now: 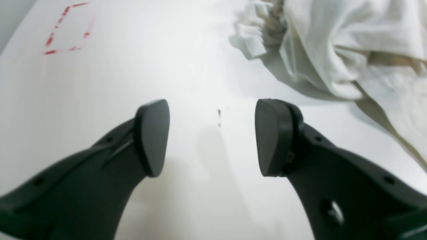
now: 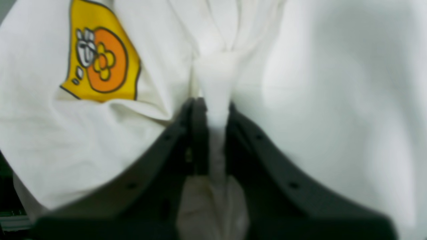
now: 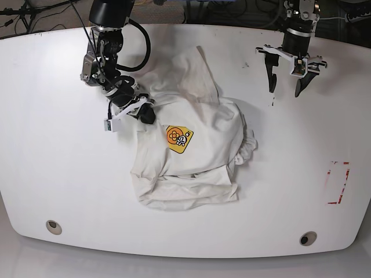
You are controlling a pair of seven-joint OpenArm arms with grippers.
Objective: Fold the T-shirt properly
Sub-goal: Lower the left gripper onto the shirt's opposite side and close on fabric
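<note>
On the white table [image 3: 58, 174], whose corners are rounded, the T-shirt [image 3: 197, 168] lies crumpled near the middle, somewhat toward the near edge. Two round holes sit close to that near edge, one toward each corner, and a red marked rectangle [image 3: 338, 182] is drawn near the table's right edge in the base view. Beyond the far edge, dark cables and equipment crowd the floor; little else of the room can be made out.

The right arm reaches down from the far left corner in the base view, bent at the wrist, with its gripper [image 3: 145, 112] low at the shirt's upper left edge. The right wrist view shows its fingers [image 2: 196, 133] clamped together on a pinched fold of the off-white cloth, which bunches up between them. The left arm hangs near the far right corner, its gripper [image 3: 286, 87] pointing down at a slant above bare table, well apart from the shirt. Its fingers [image 1: 151, 136] stand wide apart with nothing between them.

The shirt carries a yellow pentagon badge [image 2: 100, 56] with an orange circle, a small flower shape and a white cartoon figure outlined in dark line; no readable lettering shows on it. In the base view the badge [image 3: 179, 139] faces up near the shirt's centre.
</note>
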